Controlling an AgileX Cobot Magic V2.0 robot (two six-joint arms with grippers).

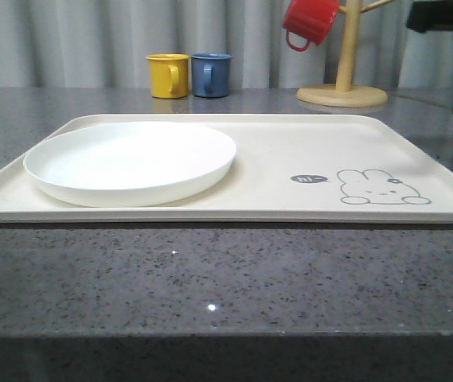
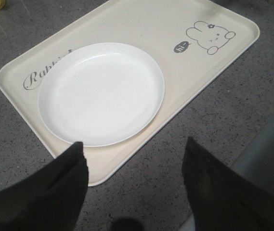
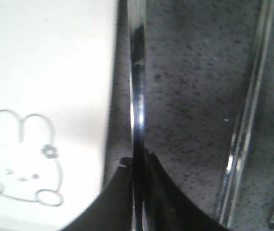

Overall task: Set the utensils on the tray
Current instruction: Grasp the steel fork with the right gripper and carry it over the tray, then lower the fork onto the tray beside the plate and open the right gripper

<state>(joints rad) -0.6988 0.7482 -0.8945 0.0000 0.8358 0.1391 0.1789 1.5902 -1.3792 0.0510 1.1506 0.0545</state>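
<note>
**Right gripper clamps a utensil beside the tray**

The right gripper (image 3: 137, 192) is closed on a slim, shiny metal utensil (image 3: 137, 96) — its long axis runs straight out from the fingers, along the tray (image 3: 45, 57) edge, over speckled grey stone. Chopsticks (image 3: 245, 125) lie nearby, roughly parallel. The left gripper (image 2: 134, 187) hangs wide apart, empty. The cream tray holds a white round plate (image 1: 130, 161).
</note>
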